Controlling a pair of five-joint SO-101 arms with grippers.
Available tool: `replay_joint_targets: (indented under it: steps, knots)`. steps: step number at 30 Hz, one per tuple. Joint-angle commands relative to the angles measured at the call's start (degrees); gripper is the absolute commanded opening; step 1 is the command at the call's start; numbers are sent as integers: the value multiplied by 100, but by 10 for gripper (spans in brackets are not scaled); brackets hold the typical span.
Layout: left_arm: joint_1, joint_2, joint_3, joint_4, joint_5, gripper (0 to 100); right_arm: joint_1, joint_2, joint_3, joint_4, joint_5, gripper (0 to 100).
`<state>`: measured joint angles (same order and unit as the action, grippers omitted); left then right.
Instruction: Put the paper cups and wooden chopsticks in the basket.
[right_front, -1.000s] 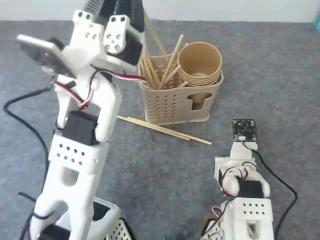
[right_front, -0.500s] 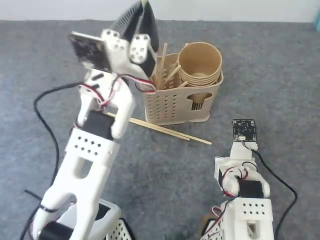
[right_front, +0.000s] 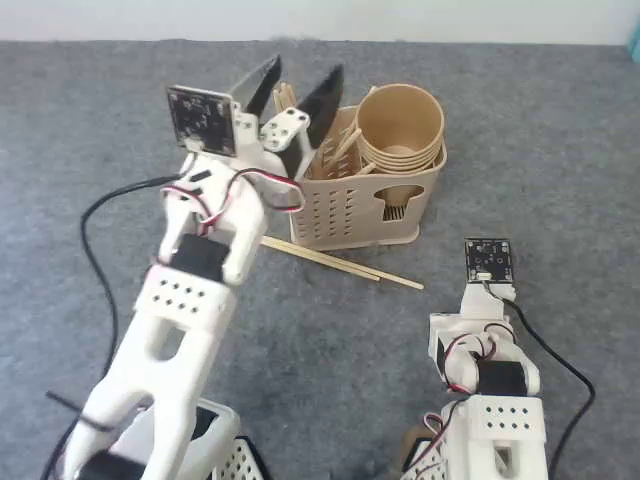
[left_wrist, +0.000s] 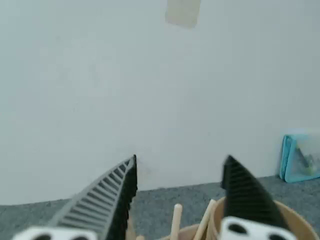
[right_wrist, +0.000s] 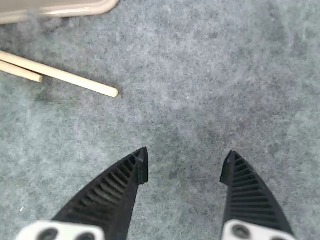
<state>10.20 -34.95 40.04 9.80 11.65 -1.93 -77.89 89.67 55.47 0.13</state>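
A beige perforated basket (right_front: 355, 205) stands at the middle back. It holds a stack of paper cups (right_front: 400, 125) and several wooden chopsticks (right_front: 335, 145). Two more chopsticks (right_front: 330, 258) lie on the grey mat in front of the basket; their ends (right_wrist: 60, 75) show ahead of my right gripper. My left gripper (right_front: 297, 92) is open, up over the basket's left rim, with nothing between its fingers (left_wrist: 107, 200). My right gripper (right_wrist: 182, 162) is open and empty just above the mat, at the front right.
Grey carpet (right_front: 560, 150) covers the table. A black cable (right_front: 95, 240) loops beside the left arm. A white wall (left_wrist: 150, 75) rises behind the table, with a light blue object (left_wrist: 300, 157) at the far right corner.
The left arm has swung down and rightward toward the basket, and its gripper has opened, letting chopsticks drop into the basket. The right arm has not moved.
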Motion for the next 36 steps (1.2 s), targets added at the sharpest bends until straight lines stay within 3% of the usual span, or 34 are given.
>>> replay_joint_targets:
  steps: [1, 3, 9, 12, 15, 22, 30, 36]
  knots:
    - [-308, -1002, -567, 1582, 35, 428, 92, -110, -97, -13, 79, 245]
    - [-519, -1618, -593, 2418, 35, 423, 84, -110, -88, -4, 167, 245]
    - [-1723, -3640, -532, 5248, 35, 392, 66, -110, -123, 127, 1442, 245]
    - [-2418, -4413, -119, 6092, 35, 389, 66, -110, -193, 198, 2286, 245]
    - [-2857, -4897, 892, 6075, 35, 389, 57, -110, -422, 435, 2927, 248]
    - [-2963, -4958, 3415, 4484, 35, 389, -840, -48, -1152, 919, 3288, 249]
    - [-3051, -4932, 3565, 4352, 422, 389, -1930, 171, -1371, 66, 2778, 249]
    - [-3059, -4923, 3547, 4378, 422, 389, -2246, 1930, -2136, -435, 2066, 248]
